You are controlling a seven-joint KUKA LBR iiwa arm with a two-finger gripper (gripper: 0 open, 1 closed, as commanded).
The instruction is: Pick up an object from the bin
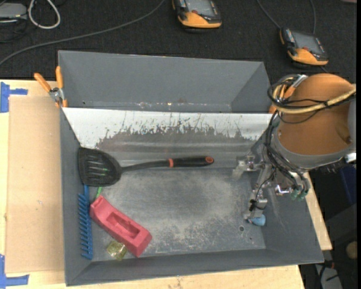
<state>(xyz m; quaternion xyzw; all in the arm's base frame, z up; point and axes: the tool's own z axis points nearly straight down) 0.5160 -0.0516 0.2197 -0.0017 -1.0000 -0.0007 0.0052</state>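
Note:
My gripper (pixel 256 205) hangs low at the bin's right side, close to the right wall, under the arm's orange cover. Just below its tip a small blue thing (pixel 259 220) lies on the bin floor; whether the tip touches it is unclear. A black slotted spatula (pixel 99 166) lies far to the left, its black and orange handle pointing right along the back of the floor and ending well short of the gripper.
In the front left corner lie a pink block with a recess (pixel 120 227), a blue comb (pixel 85 224) along the left wall, and a small yellowish clear piece (pixel 115 250). A thin green bit (pixel 99 191) sits below the spatula head.

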